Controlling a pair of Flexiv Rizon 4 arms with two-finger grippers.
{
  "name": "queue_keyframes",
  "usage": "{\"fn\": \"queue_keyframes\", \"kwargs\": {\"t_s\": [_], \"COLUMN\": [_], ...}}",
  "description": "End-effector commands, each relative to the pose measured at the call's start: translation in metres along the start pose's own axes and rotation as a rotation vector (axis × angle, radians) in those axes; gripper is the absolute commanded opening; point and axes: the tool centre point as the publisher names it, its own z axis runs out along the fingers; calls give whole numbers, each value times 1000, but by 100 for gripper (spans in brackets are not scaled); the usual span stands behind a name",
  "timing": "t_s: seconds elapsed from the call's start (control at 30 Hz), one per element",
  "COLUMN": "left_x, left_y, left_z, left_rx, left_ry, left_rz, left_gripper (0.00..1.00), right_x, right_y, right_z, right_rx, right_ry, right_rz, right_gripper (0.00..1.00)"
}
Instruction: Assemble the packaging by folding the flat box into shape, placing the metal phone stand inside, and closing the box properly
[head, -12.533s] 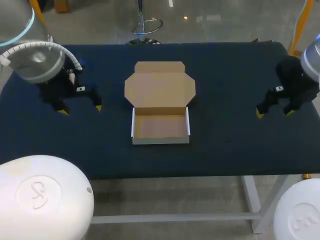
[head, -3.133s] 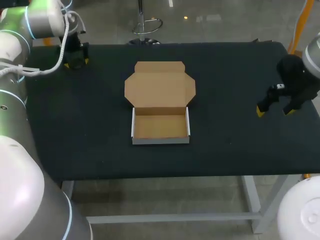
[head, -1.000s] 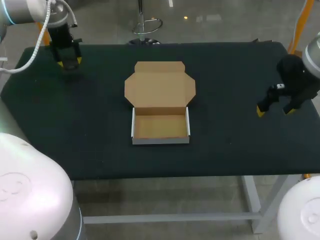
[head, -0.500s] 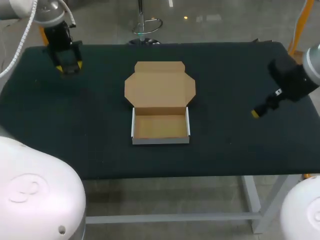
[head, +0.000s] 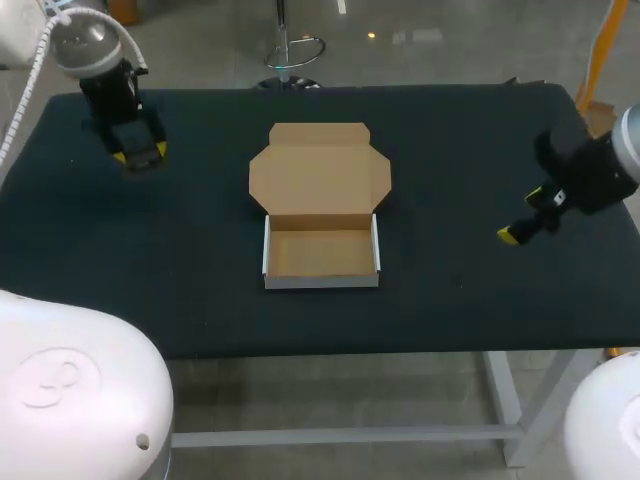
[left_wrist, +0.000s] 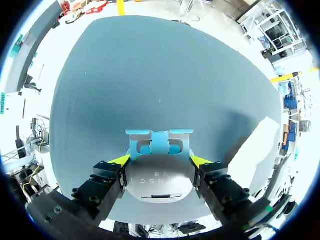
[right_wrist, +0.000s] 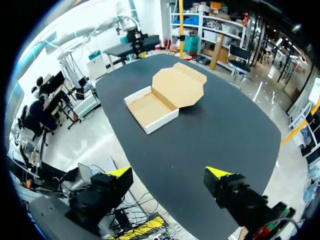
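The cardboard box (head: 320, 252) lies open mid-table, its tray nearest the front and its flat lid (head: 320, 175) spread out behind. In the right wrist view the box (right_wrist: 150, 107) lies well ahead of my right gripper (right_wrist: 170, 175), which is open and empty. In the head view my right gripper (head: 523, 218) hangs tilted over the table's right side. My left gripper (head: 140, 152) is over the back left of the table, left of the lid. Its wrist view shows the left gripper (left_wrist: 160, 161) shut on the pale blue and silver metal phone stand (left_wrist: 159, 175), above bare tabletop.
The dark table (head: 200, 290) carries only the box. Its back edge is close behind my left gripper and its right edge is close to my right gripper.
My left arm has moved back and down, and its gripper has closed on the phone stand. My right gripper has turned and tilted, shifting slightly toward the box.
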Motion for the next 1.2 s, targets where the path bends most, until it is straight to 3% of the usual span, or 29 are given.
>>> {"fn": "queue_keyframes", "kwargs": {"t_s": [0.03,0.6,1.2], "left_x": [6,42,74], "left_y": [24,59,85], "left_z": [-4,-4,-11], "left_rx": [535,621,658], "left_ry": [-20,5,9], "left_rz": [10,102,188], "left_gripper": [0,0,0], "right_x": [-6,-6,13], "right_y": [3,5,16], "right_z": [8,35,71], "right_rx": [-8,-97,-88], "right_ry": [24,165,259], "right_rz": [-20,-187,-267], "right_gripper": [100,100,100]}}
